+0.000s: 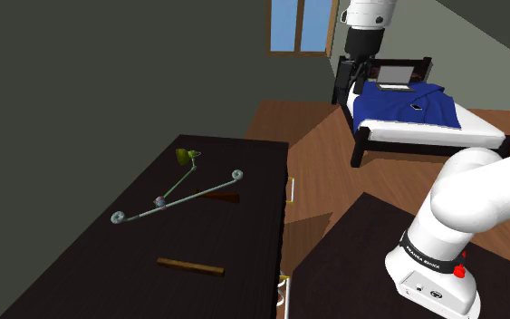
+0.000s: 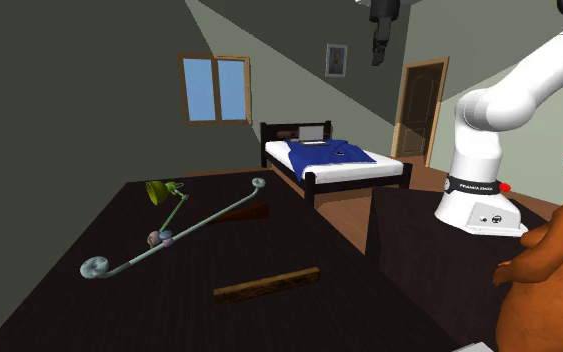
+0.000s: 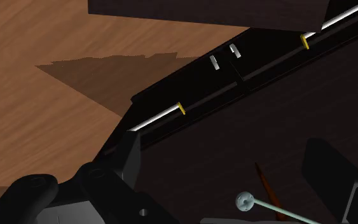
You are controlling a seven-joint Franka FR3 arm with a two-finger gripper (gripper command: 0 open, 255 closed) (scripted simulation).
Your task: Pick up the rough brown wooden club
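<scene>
The brown wooden club lies on the dark table, tapered, partly under the arm of a jointed lamp. The second exterior view has the club past the table's middle. My black gripper hangs high in the air, well above and beyond the table's far corner, and sits near the ceiling in the second exterior view. In the wrist view the gripper is open, its fingers far apart with nothing between them; a sliver of the club lies far below beside the lamp's round end.
A flat brown wooden strip lies nearer the table's front. The lamp's green shade sits at the far side. Beyond the table stand a bed with blue bedding, a window and a door. An orange figure fills the second exterior view's right.
</scene>
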